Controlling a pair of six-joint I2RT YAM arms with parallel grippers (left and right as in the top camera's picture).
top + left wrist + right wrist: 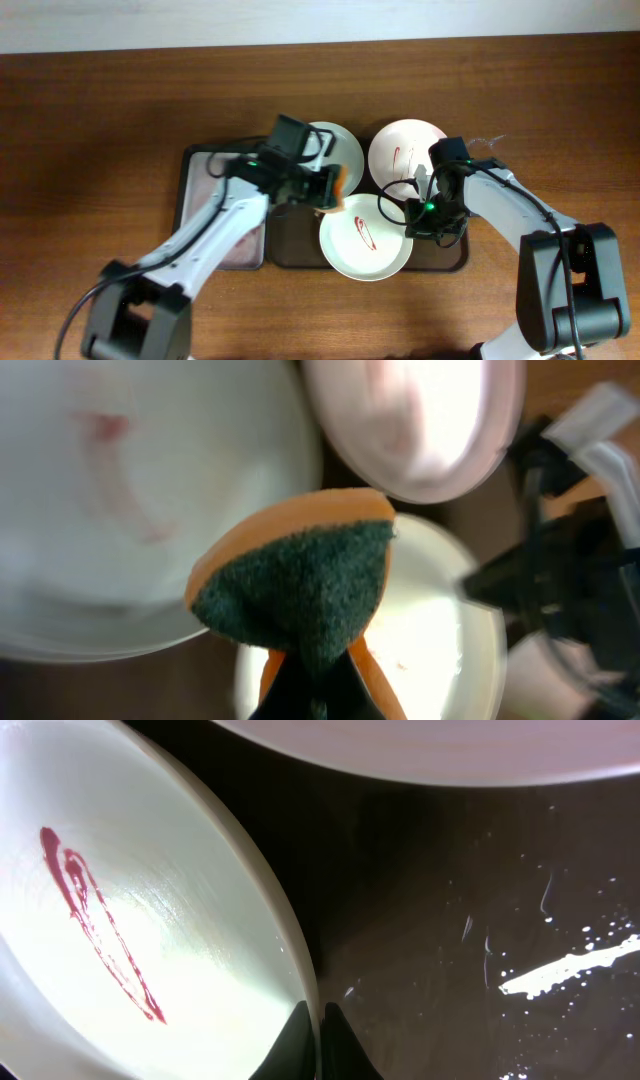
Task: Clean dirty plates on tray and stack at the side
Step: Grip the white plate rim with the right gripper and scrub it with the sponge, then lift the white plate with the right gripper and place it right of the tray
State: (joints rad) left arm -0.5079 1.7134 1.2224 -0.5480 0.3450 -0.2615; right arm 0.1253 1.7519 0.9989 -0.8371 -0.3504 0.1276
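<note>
Though largely cropped, left fingers [310, 695] tight on sponge [300, 585], right fingers [342, 1055] seemingly nipping rim of smeared plate [180, 920].

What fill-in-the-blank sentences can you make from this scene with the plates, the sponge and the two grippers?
1. The left gripper holds an orange and green ____.
2. Counting the front plate, the overhead view shows ____ plates in all.
3. The smear on the front plate is ____ in colour.
4. The right gripper pinches the front plate by its ____.

Missing words: sponge; three; red; rim.
</note>
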